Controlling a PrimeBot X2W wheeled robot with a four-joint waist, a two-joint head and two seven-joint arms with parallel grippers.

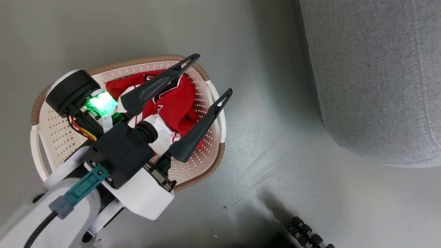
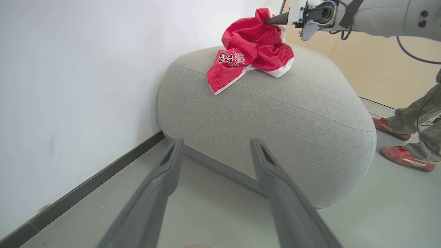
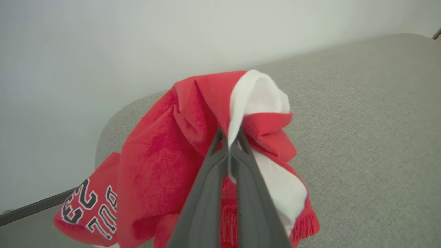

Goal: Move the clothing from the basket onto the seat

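Right gripper [image 3: 228, 137] is pinched tight on a white-trimmed fold of the printed red garment [image 3: 155, 165] (the "23" one). That piece lies bunched on top of the seat [image 2: 275, 113], towards the wall end, and is not released yet. Left gripper [image 1: 213, 73] is spread wide and holds nothing, hovering over the basket [image 1: 58, 137] on the floor, well apart from the seat. The second red garment [image 1: 175, 103] is crumpled inside the basket under those open fingers. Progress looks like roughly half. Left to do: let go of the first piece, grab the basket piece, carry it over, drop it on the seat.
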